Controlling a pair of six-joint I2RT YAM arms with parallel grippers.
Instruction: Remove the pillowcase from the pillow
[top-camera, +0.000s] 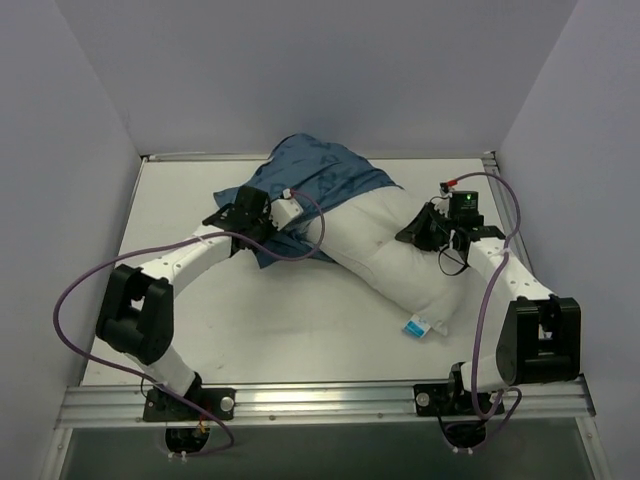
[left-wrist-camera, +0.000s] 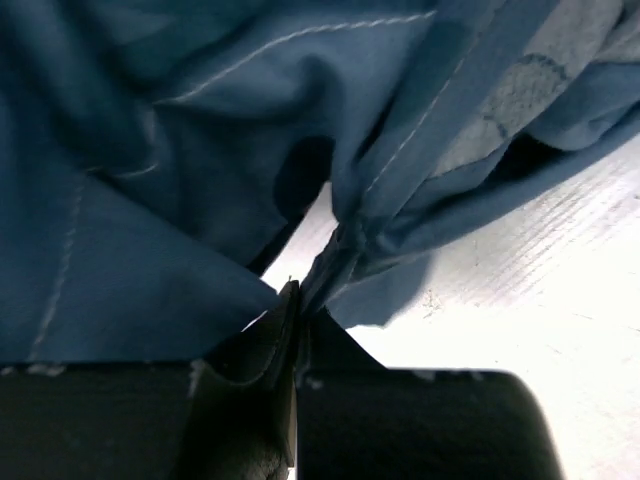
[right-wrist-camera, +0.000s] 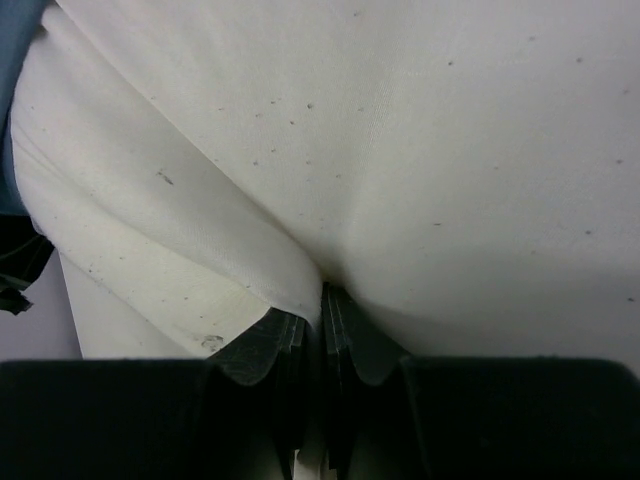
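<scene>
The white pillow lies diagonally across the table, its blue-and-white tag at the near corner. The blue pillowcase still covers its far left end, bunched up. My left gripper is shut on a fold of the pillowcase's edge, seen close in the left wrist view. My right gripper is shut on a pinch of the pillow's white fabric at its right side; in the right wrist view the fabric fills the frame. The printed faces are mostly hidden.
The white table is walled by pale panels at the back and both sides. A metal rail runs along the near edge by the arm bases. Purple cables loop from both arms.
</scene>
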